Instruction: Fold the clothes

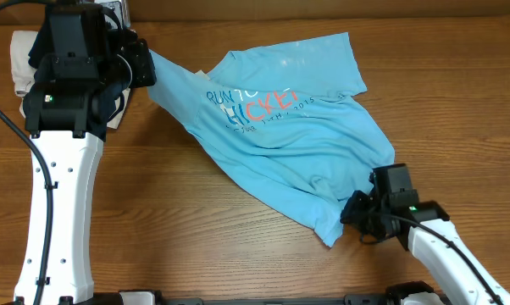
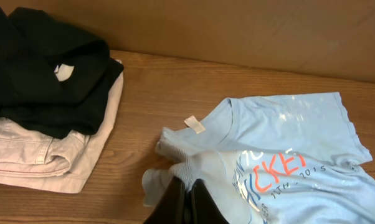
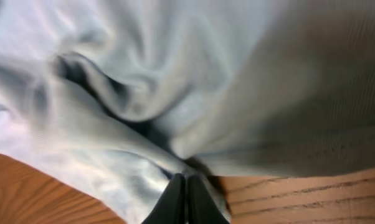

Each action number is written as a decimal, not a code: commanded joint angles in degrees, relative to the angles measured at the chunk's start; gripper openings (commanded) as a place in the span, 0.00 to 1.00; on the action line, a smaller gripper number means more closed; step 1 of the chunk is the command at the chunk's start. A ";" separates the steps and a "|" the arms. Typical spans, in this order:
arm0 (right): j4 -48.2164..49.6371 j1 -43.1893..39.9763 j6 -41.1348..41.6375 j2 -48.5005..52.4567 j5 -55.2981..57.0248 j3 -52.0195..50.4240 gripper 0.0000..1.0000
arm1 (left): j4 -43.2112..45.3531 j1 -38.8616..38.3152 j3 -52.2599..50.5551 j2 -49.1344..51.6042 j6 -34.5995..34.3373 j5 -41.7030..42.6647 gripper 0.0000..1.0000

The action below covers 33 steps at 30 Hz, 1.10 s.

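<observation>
Left arm (image 1: 56, 195) runs up the left side of the table (image 1: 196, 246), white link straight, black wrist bent over at the far-left corner. Left gripper (image 1: 146, 66) points right, clenched on the blue T-shirt (image 1: 280, 127) at its far-left edge near the collar. Right arm (image 1: 446, 250) comes in low from the near-right corner, wrist aimed left. Right gripper (image 1: 350, 212) is clenched on the shirt's near hem corner. T-shirt lies mid-table, print side up, pulled diagonally between the two grips, with one sleeve spread flat on the far side and wrinkles at near right. Overhead view gives the whole shirt and both arms, but the clothes pile at far left is mostly hidden under the left wrist, with only a pale bit showing. Left wrist view shows that pile: black garment (image 2: 44, 68) on top of a folded beige garment (image 2: 38, 162), apart from the shirt. It also shows the white neck tag (image 2: 194, 124) and the fingers pinched together on bunched fabric just below the collar. Right wrist view is only close-up folds of pale blue fabric gathered into the pinched fingertips, wood grain underneath. Lettering (image 1: 259, 103) is white, dark blue and orange-red, only partly readable. Table is brown wood-grain, with a plain tan wall (image 2: 250, 31) behind it.
</observation>
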 commanded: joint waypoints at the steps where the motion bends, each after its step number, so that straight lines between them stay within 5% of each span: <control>1: -2.64 0.22 -3.21 -0.68 1.09 7.04 0.04 | 0.28 0.48 1.38 -0.26 1.03 -0.83 0.04; 12: -32.17 -6.67 -11.56 -4.46 14.36 48.54 0.04 | -3.58 0.48 7.80 -2.82 4.31 -6.60 0.04; 25: -41.64 -33.20 -21.20 -4.39 10.47 81.35 0.04 | -9.07 0.48 26.29 -7.72 7.54 -9.33 0.04; 33: -47.39 -39.17 -22.49 -4.42 8.59 101.15 0.04 | -14.69 0.48 40.41 -13.31 7.54 -11.80 0.04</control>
